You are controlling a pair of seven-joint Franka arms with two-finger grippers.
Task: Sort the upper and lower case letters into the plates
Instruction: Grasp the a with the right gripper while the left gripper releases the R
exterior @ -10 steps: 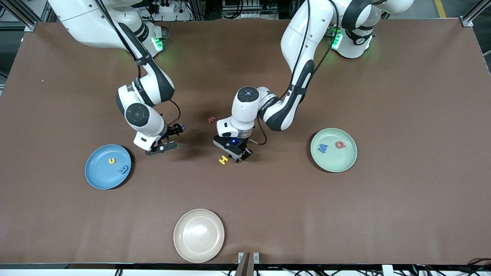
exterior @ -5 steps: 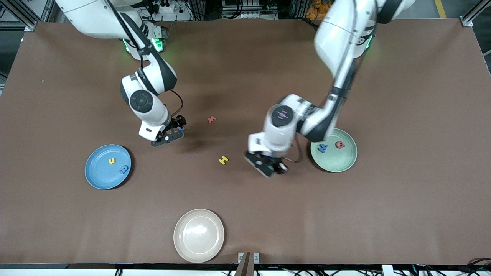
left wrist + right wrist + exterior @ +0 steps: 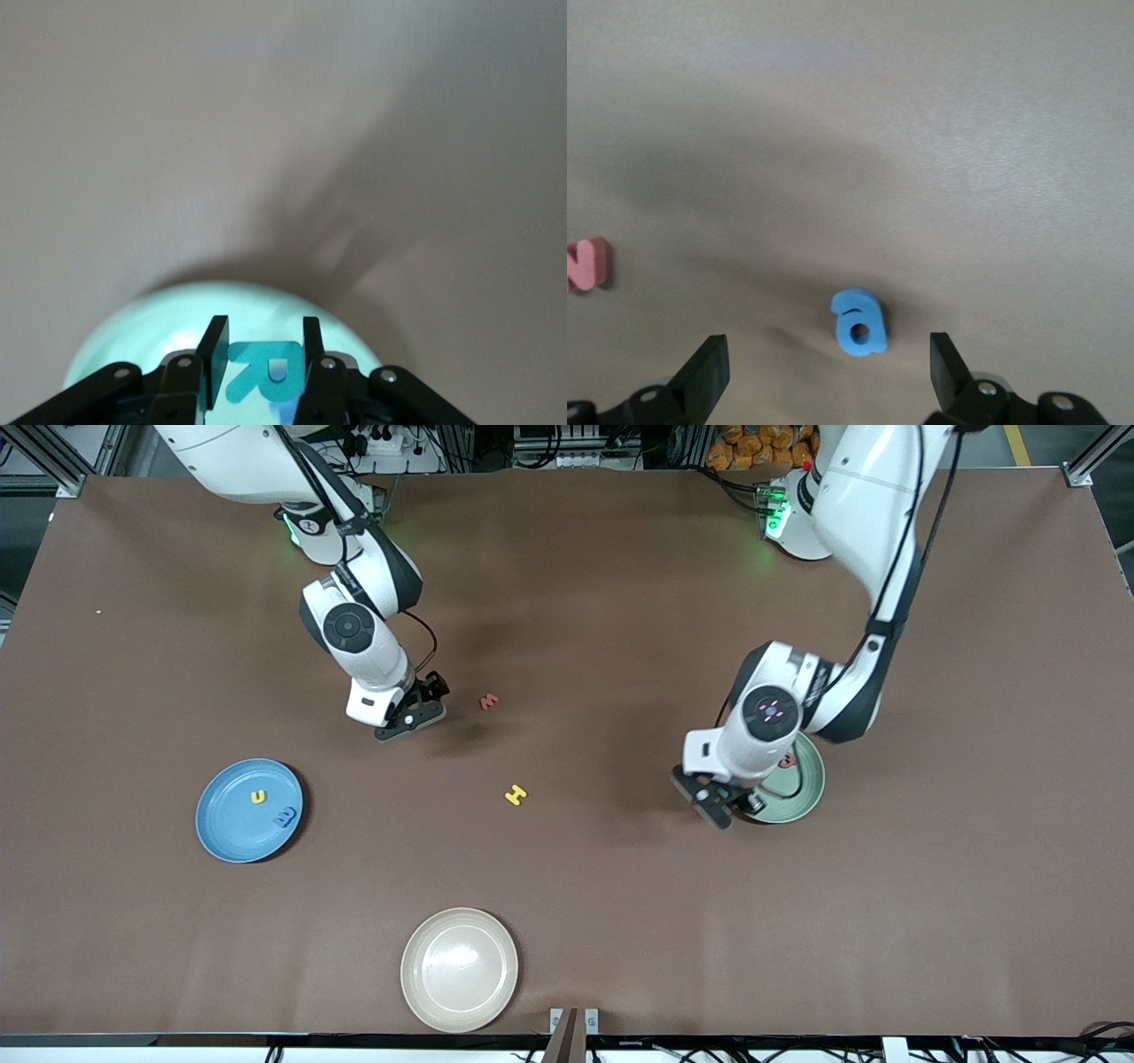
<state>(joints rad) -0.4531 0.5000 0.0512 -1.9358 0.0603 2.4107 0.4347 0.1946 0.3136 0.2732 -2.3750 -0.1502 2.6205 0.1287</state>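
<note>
My left gripper hangs over the rim of the mint green plate, shut on a teal letter R. In the left wrist view the plate lies right under the gripper. The arm hides most of what is in the plate; a red letter peeks out. My right gripper is open, low over a small blue letter that lies between its fingers without touching them. A red letter lies beside it. A yellow H rests mid-table. The blue plate holds a yellow u and a blue letter.
A cream-beige plate with nothing in it sits near the table's front edge. Bare brown table surrounds the loose letters and lies between the plates.
The left arm swung from beside the yellow H to the mint green plate, carrying the teal R. The right gripper drifted away from the blue plate toward the red letter, staying open.
</note>
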